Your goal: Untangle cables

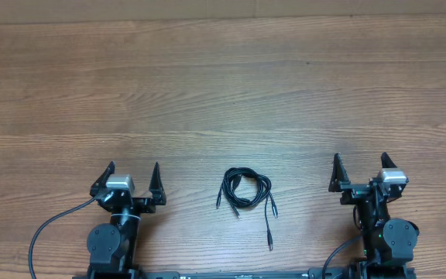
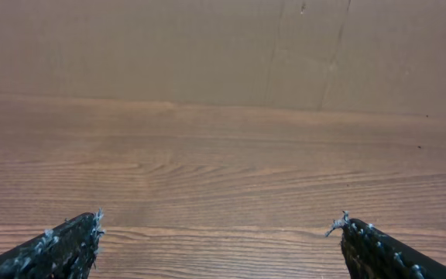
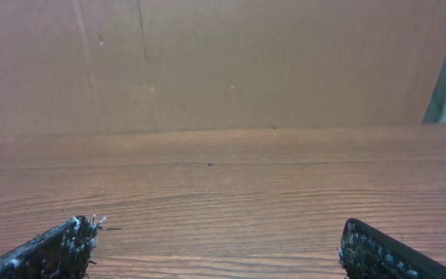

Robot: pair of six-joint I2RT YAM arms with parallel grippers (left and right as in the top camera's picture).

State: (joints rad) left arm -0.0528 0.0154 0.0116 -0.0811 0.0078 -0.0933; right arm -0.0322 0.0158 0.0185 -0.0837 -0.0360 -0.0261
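The cables (image 1: 245, 191) lie as a small black coiled bundle on the wooden table, near the front edge and midway between the two arms. A loose strand with a plug end (image 1: 269, 245) trails toward the front. My left gripper (image 1: 132, 172) stands open to the left of the bundle, nothing between its fingers. My right gripper (image 1: 361, 164) stands open to the right of it, also empty. Both wrist views show only bare wood between wide-set fingertips (image 2: 84, 232) (image 3: 76, 236); the cables are out of view there.
The wooden table (image 1: 223, 93) stretches away behind the bundle to a brown cardboard wall (image 2: 223, 46). Thicker black arm wires (image 1: 45, 232) loop at the front left and front right (image 1: 339, 256) beside the arm bases.
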